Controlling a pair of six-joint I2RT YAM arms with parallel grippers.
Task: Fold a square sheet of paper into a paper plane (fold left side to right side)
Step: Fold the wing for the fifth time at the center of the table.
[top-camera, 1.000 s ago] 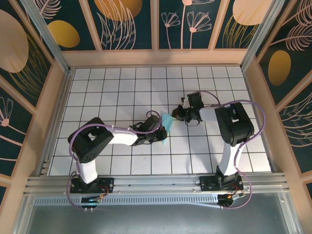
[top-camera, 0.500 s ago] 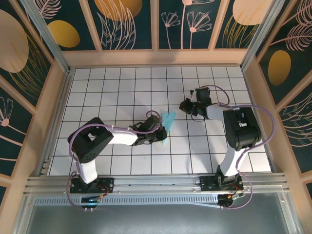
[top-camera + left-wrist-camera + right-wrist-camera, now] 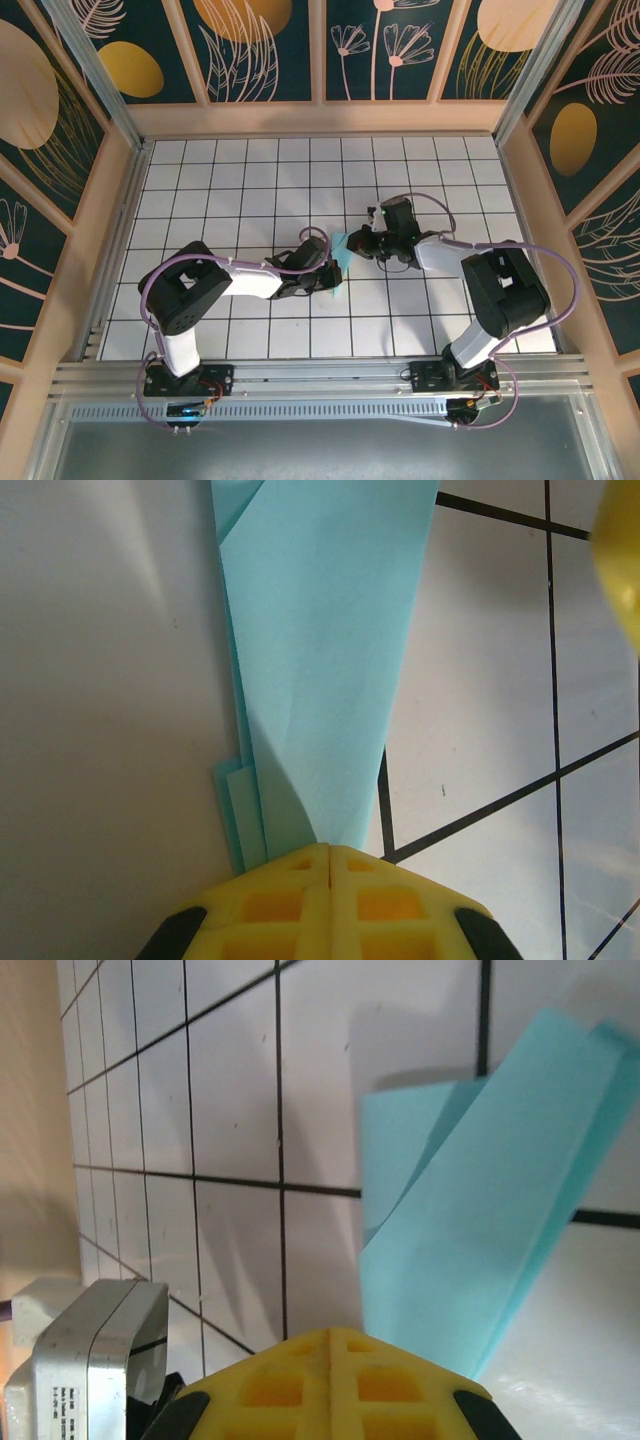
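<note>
The paper plane (image 3: pixel 341 249) is a turquoise sheet folded into a narrow layered wedge, lying at the middle of the tiled table. My left gripper (image 3: pixel 332 270) is shut, its yellow tips (image 3: pixel 330 848) set on the narrow end of the paper (image 3: pixel 320 630). Stepped lower layers lie flat beside them, and I cannot tell whether the top flap is pinched. From the right, my right gripper (image 3: pixel 358 242) is shut and holds nothing. Its tips (image 3: pixel 330 1332) sit just right of the raised flap (image 3: pixel 480 1230), which casts a shadow on the tiles.
The white tiled table (image 3: pixel 250 180) is ringed by wooden walls (image 3: pixel 320 118), with metal rails (image 3: pixel 320 375) along the near edge. The two grippers are within one tile of each other. A grey metal block (image 3: pixel 90 1350) sits at the right wrist view's lower left.
The right gripper swung away to the right of the paper and has come back beside it, a little higher than before. The left gripper and the paper's pinned end have stayed put.
</note>
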